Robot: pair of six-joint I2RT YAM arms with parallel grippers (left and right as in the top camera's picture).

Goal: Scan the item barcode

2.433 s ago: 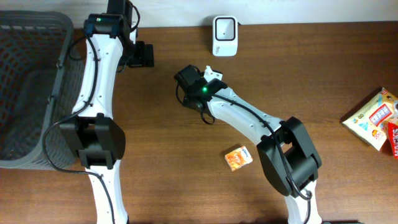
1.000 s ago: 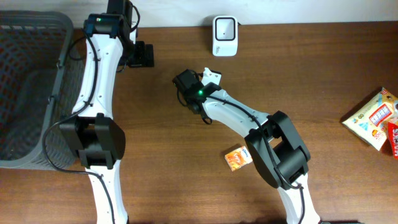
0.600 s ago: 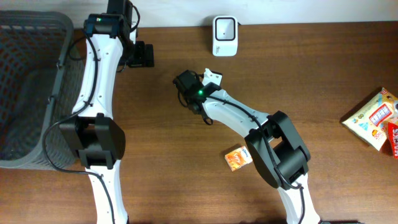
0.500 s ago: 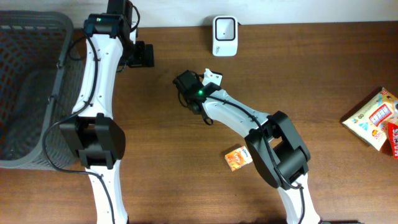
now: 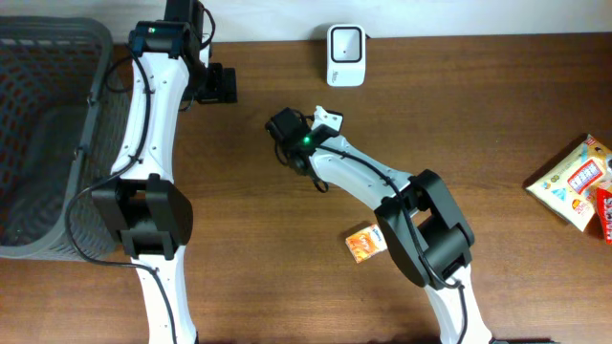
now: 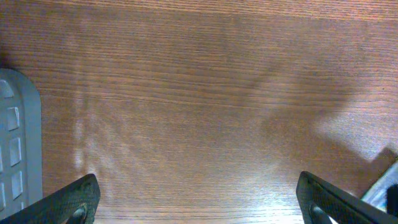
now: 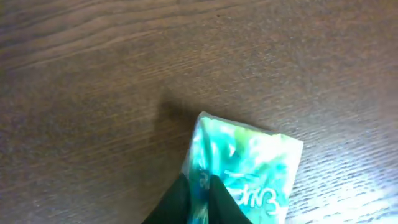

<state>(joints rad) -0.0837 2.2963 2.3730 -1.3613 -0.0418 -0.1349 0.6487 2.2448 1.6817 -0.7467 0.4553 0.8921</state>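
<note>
Right gripper [image 7: 199, 191] and green-and-white packet [image 7: 247, 158], seen from the right wrist. Over the last second the jaws have drawn in and are still closing at the packet's near edge — a wide-open gripper has become a nearly shut one. In the overhead view the packet has barely moved: it sits below and just left of the scanner [image 5: 345, 42], near it but not under its face. The item is probably not yet secured for presentation — the barcode is not visible. Left gripper [image 6: 198, 198]: jaws spread wide, empty.
</note>
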